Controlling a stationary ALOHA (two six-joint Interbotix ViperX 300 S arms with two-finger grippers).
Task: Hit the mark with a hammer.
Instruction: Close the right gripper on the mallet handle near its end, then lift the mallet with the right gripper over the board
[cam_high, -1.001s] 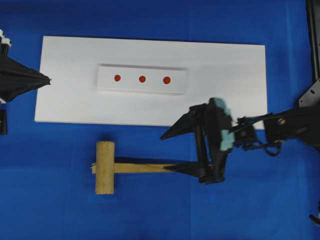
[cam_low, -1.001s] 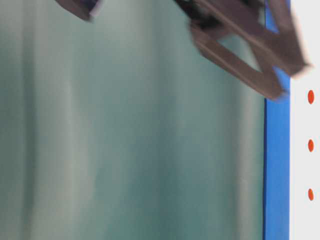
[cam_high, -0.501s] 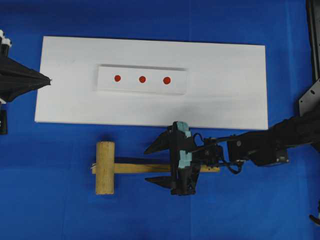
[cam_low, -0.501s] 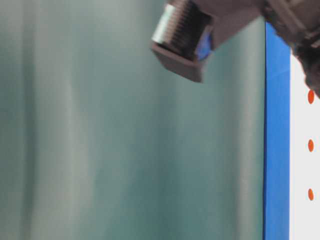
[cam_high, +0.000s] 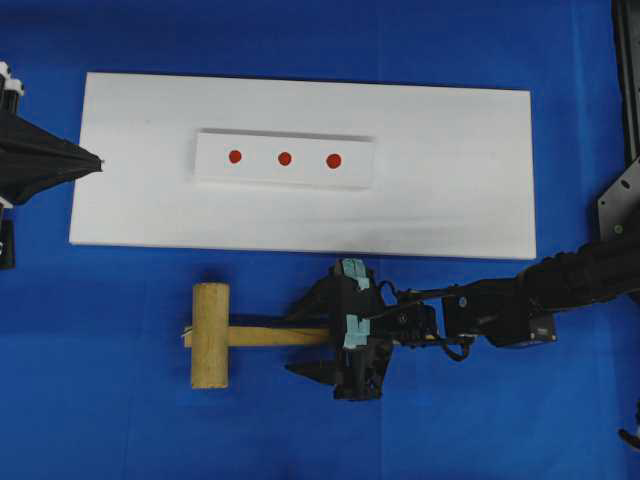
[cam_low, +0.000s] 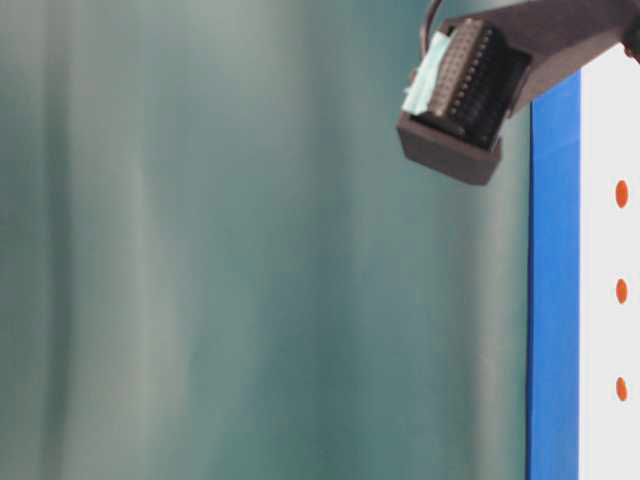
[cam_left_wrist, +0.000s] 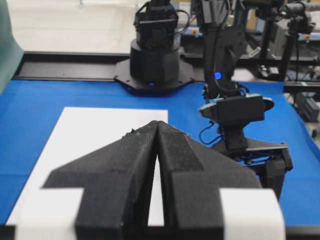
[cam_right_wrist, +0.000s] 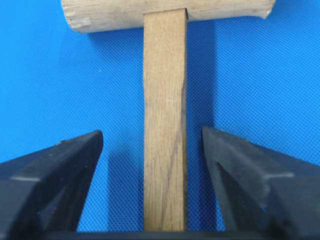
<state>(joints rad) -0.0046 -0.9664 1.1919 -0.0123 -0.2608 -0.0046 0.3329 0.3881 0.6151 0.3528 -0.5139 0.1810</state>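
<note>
The hammer lies flat on the blue mat, its thick head (cam_high: 210, 335) to the left and its slim handle (cam_high: 270, 336) pointing right. My right gripper (cam_high: 305, 337) is down over the handle and open. In the right wrist view the handle (cam_right_wrist: 164, 100) runs up the middle between the two fingers, with blue mat showing on both sides, and my right gripper (cam_right_wrist: 151, 134) touches nothing. Three red marks (cam_high: 285, 158) sit in a row on a raised white strip. My left gripper (cam_high: 98, 160) is shut and empty at the board's left edge; its tips (cam_left_wrist: 157, 123) meet.
The white strip rests on a large white board (cam_high: 450, 190) beyond the hammer. The right arm (cam_high: 520, 300) stretches in from the right, low over the mat. In the table-level view a dark gripper part (cam_low: 460, 95) hangs at the top, beside the marks (cam_low: 622, 291).
My right gripper has moved left along the handle toward the head and dropped over it, and its jaws have narrowed. The left gripper and the hammer have not moved.
</note>
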